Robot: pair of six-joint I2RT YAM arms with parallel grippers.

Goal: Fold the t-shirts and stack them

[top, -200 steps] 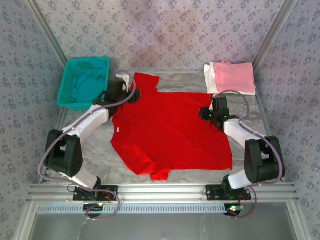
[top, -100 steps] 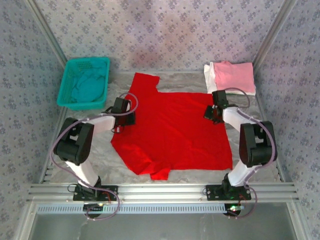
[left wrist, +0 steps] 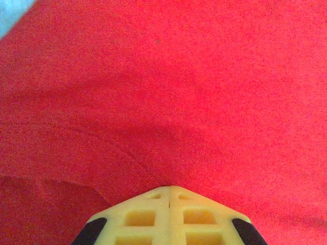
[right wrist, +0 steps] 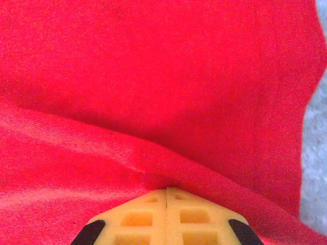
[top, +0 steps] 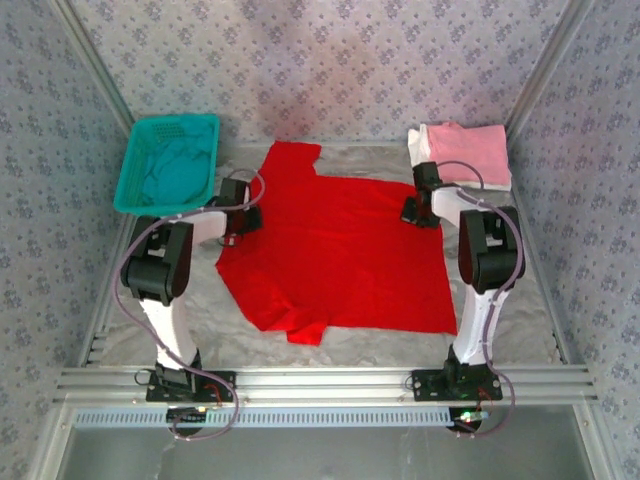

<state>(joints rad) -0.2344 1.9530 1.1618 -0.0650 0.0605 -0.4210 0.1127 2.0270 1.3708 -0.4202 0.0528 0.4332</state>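
Pinching the red t-shirt [top: 340,255] at its left and right edges, I am clamping cloth in both my left gripper [left wrist: 168,189] and right gripper [right wrist: 167,190], likely tensioning it flat for folding. The pink t-shirt [top: 472,150] is lying folded beyond its far-right corner.

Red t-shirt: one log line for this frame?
phase: fold | red t-shirt: spread flat | left gripper: shut on left edge | right gripper: shut on right edge | pink t-shirt: folded, far right

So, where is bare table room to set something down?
Free: the near strip between the red t-shirt and the front rail; the far patch between its sleeve and the folded stack. Crowded: centre, plus the teal basket far left.
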